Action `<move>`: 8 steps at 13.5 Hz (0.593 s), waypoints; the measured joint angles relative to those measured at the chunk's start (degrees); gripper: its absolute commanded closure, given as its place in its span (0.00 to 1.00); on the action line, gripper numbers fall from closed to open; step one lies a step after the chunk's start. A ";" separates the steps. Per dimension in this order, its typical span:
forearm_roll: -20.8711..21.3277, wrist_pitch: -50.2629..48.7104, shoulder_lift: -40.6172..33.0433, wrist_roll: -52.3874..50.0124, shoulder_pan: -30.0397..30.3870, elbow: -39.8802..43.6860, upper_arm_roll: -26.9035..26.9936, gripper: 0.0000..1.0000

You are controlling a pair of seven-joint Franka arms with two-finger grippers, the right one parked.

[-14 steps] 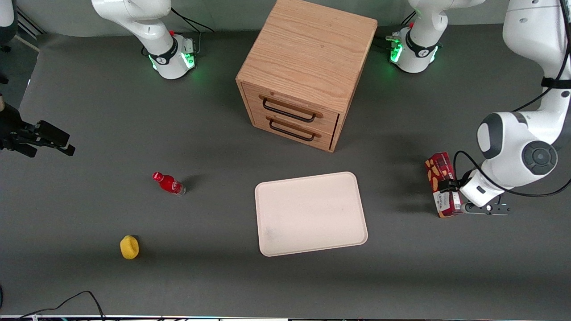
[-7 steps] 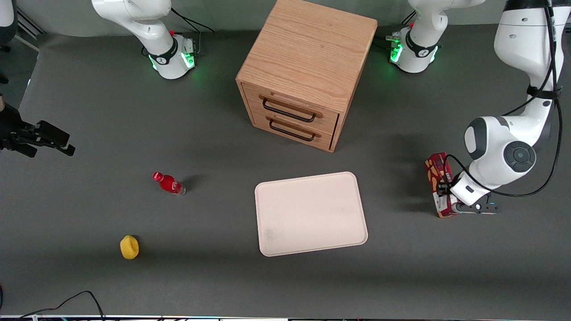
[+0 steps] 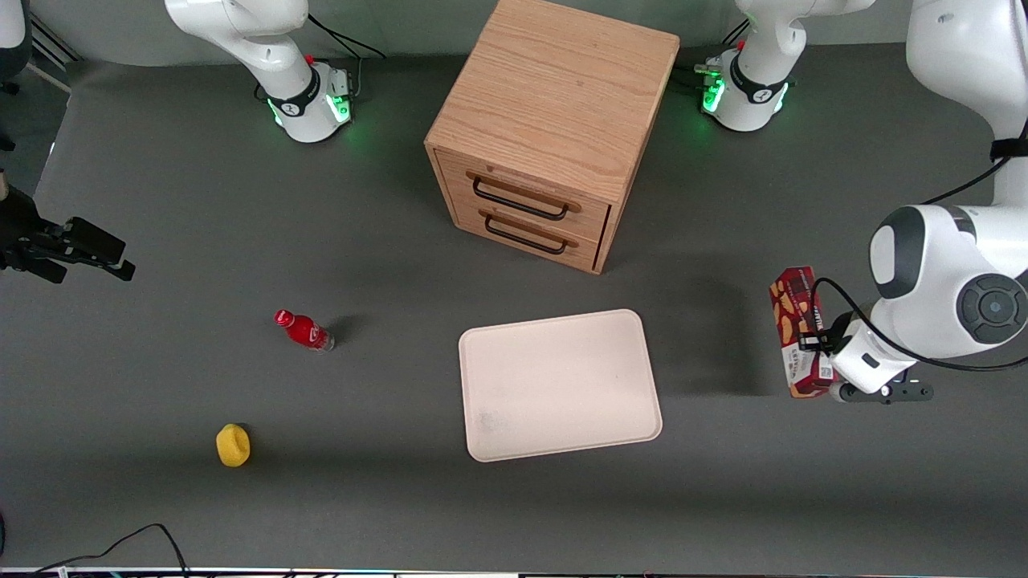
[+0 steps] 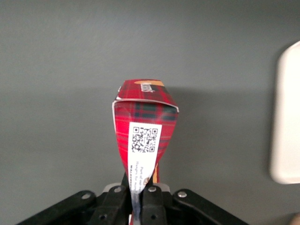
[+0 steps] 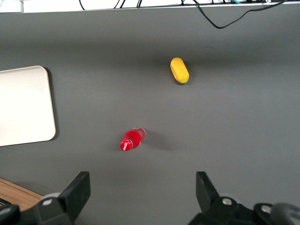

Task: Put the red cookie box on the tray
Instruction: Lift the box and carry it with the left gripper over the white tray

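From the front, the gripper [image 3: 813, 343] has the red cookie box [image 3: 795, 321] clamped between its fingers, raised off the table toward the working arm's end, well apart from the tray [image 3: 560, 385]. At the wrist, the fingers [image 4: 151, 199] pinch the box's [image 4: 143, 133] edge, with the tray's [image 4: 285, 117] rim off to the side.
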 measured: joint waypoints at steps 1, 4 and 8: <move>-0.45 -0.95 1.14 -5.01 -2.72 2.91 -0.27 1.00; -1.09 -0.63 6.97 -15.91 -11.24 8.39 -0.53 1.00; -1.13 3.56 16.49 -23.24 -17.40 14.86 -0.50 1.00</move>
